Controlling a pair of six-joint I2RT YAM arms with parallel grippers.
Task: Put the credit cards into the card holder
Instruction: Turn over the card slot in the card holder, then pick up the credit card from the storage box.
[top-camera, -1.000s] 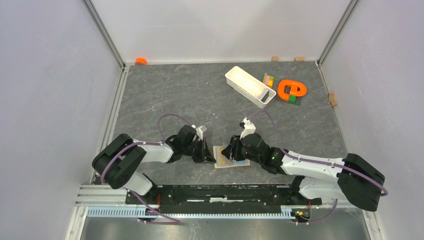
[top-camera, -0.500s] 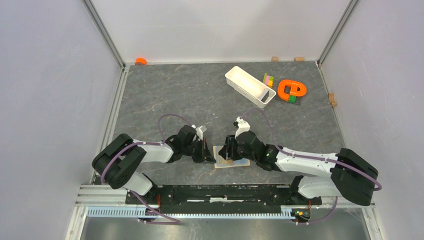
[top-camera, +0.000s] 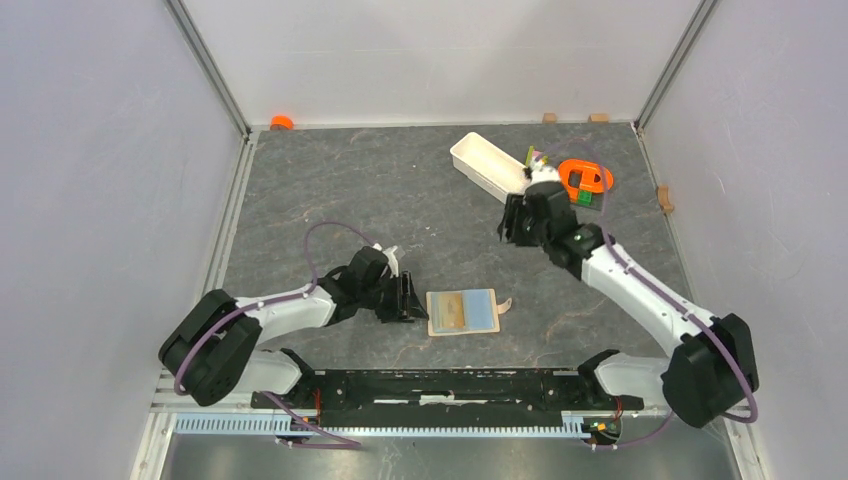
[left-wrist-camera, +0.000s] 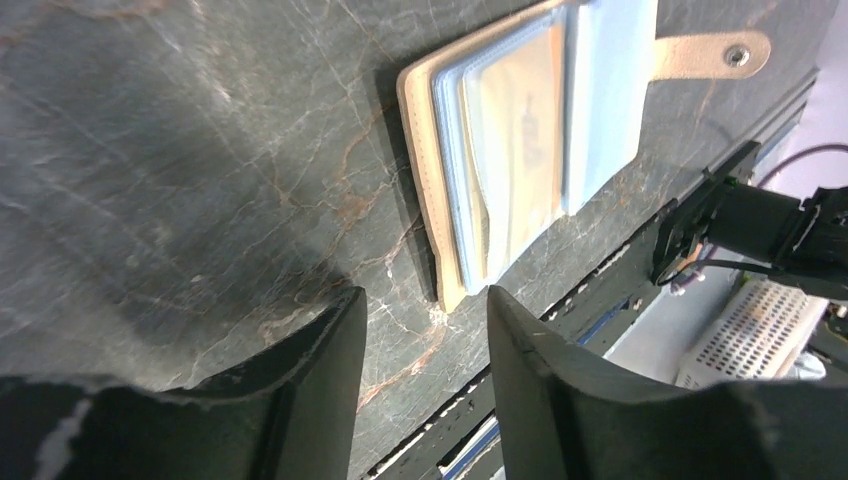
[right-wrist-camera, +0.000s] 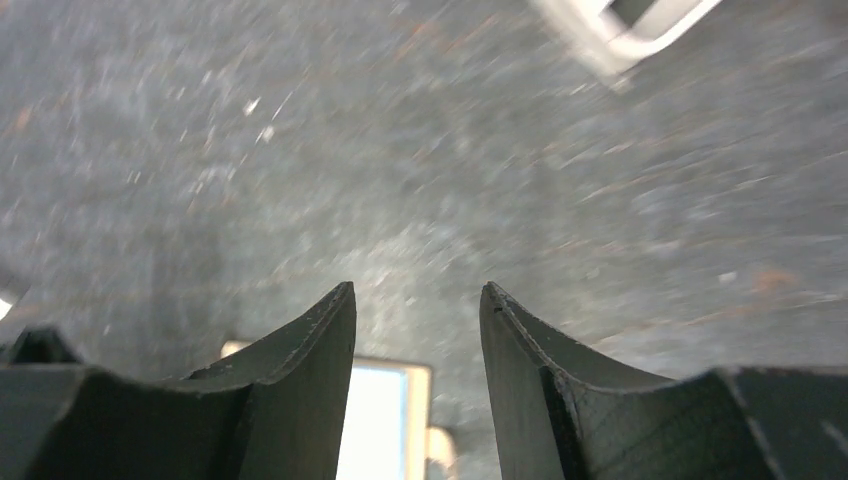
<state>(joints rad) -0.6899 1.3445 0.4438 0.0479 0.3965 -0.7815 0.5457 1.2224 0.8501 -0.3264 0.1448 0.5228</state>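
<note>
The card holder lies open and flat on the table near the front edge, pale blue sleeves up, its snap tab sticking out to the right. In the left wrist view the card holder shows a tan patch behind its clear sleeves. I cannot tell whether that is a card, and a dark card lies in the near end of the white tray. My left gripper is open and empty, just left of the card holder and not touching it. My right gripper hangs open and empty, far behind the card holder.
A long white tray stands at the back right, close to my right gripper. Beside it lie an orange ring-shaped toy and coloured blocks. An orange cap sits at the back left corner.
My right arm lifted off the card holder and swung back toward the white tray. My left gripper opened, let go of the card holder's edge and backed off slightly left. The holder now lies uncovered.
</note>
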